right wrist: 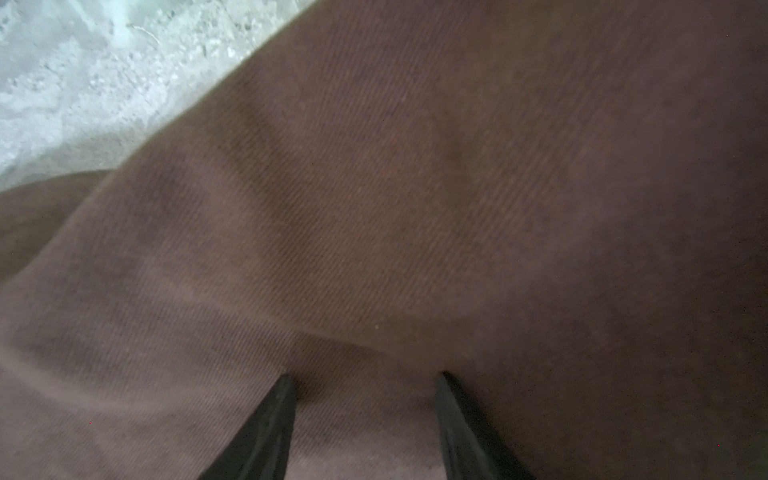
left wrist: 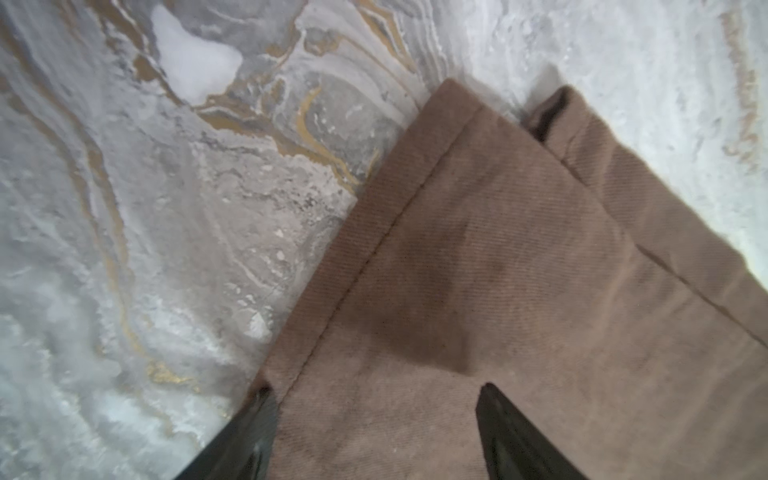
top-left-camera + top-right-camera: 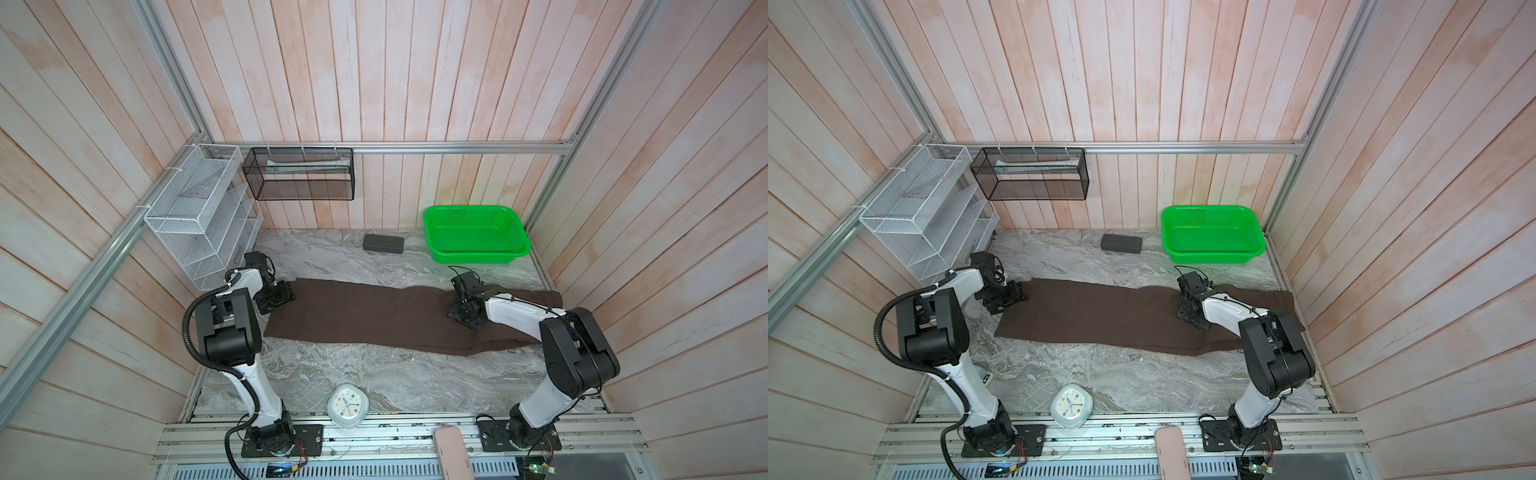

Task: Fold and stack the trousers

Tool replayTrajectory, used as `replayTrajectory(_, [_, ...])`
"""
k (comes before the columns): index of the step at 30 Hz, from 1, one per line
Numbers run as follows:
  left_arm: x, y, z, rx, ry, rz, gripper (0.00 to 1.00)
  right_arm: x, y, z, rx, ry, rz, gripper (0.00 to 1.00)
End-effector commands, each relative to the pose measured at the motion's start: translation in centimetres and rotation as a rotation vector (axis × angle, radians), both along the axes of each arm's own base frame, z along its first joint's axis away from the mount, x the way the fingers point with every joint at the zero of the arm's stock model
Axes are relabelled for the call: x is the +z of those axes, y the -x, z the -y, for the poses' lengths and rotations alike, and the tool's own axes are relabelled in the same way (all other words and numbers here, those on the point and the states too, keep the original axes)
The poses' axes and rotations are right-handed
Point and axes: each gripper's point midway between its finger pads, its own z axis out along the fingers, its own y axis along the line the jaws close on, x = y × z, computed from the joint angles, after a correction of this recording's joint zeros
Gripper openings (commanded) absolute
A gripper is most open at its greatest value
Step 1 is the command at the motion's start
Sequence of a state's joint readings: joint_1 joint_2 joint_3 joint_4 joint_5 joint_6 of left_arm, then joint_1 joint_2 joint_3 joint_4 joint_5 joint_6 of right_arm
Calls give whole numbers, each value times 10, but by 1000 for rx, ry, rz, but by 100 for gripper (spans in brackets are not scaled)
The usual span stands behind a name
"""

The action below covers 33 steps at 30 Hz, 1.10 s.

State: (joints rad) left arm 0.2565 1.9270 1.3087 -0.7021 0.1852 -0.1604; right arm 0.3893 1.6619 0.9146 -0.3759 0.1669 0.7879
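Note:
The dark brown trousers (image 3: 374, 318) (image 3: 1100, 318) lie flat and stretched lengthwise across the marble table in both top views, with the leg hems at the left end. My left gripper (image 3: 286, 297) (image 3: 1014, 297) sits low at that hem end. In the left wrist view its jaws (image 2: 376, 395) stand wide open over a hem corner (image 2: 457, 232), one finger at the hem's edge and the other on the cloth. My right gripper (image 3: 464, 316) (image 3: 1190, 318) rests on the right part of the trousers. Its jaws (image 1: 365, 382) are open, with cloth (image 1: 415, 208) beneath and between them.
A green basket (image 3: 482, 255) stands at the back right, and a small dark grey case (image 3: 383, 243) lies to its left. A white clock (image 3: 348, 405) sits at the front edge. On the left and back walls hang a white wire rack (image 3: 203, 216) and a black mesh shelf (image 3: 299, 174).

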Motion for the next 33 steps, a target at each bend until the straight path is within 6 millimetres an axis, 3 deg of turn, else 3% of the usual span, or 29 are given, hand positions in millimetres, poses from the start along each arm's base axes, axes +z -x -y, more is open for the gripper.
replayTrajectory(1, [1, -8, -13, 1, -69, 4, 79, -5, 16, 6, 5, 25, -55, 57])
replayTrajectory(8, [-28, -4, 23, -96, 10, -91, 79, -7, 16, 2, 11, 18, -59, 57])
replayTrajectory(15, [-31, 2, 40, -128, 42, -116, 73, -6, 16, 0, 19, 17, -58, 57])
replayTrajectory(19, [-29, 6, 64, -187, 81, -119, 60, -7, 15, -3, 20, 11, -56, 57])
replayTrajectory(23, [-28, 11, 85, -243, 71, -134, 31, -6, 15, -5, 26, 9, -56, 57])
replayTrajectory(26, [-12, 6, 75, -206, -1, -95, 0, -2, 14, -10, 35, 3, -49, 57])
replayTrajectory(33, [72, -11, 20, -61, -247, 60, 0, 20, 9, -39, 116, -27, -10, 57])
